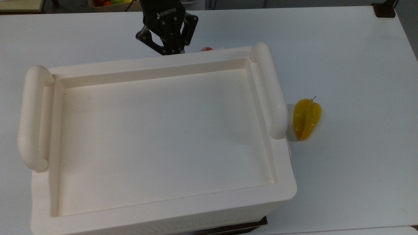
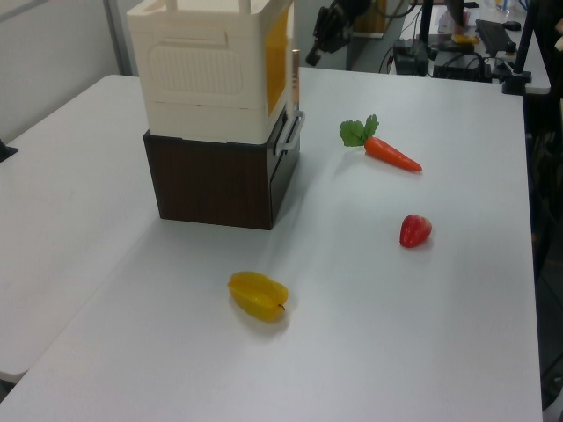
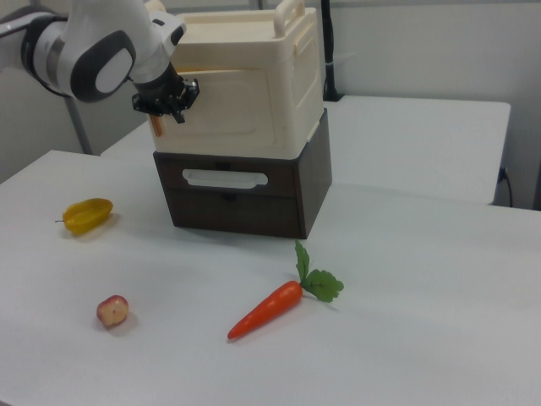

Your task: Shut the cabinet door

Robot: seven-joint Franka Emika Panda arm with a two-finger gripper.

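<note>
The cream cabinet (image 1: 156, 62) stands on a dark brown drawer unit (image 3: 245, 196). In the right view its door (image 3: 228, 101) lies almost flush against the front, with a thin orange slit at the free edge on the right view's left. In the left view the door (image 2: 295, 77) shows edge-on against the cabinet (image 2: 198, 70). My black gripper (image 1: 169, 50) is at the cabinet's far rim, fingers drawn together. In the right view the gripper (image 3: 166, 108) is just in front of the door near its free edge. The left view has the gripper (image 2: 317, 46) just beyond the door.
A yellow starfruit (image 1: 306, 119) lies on the white table to the top view's right of the cabinet. A carrot (image 3: 266, 309) and a small red fruit (image 3: 112, 310) lie in front of the drawers. My white arm (image 3: 101, 51) reaches in from the right view's upper left.
</note>
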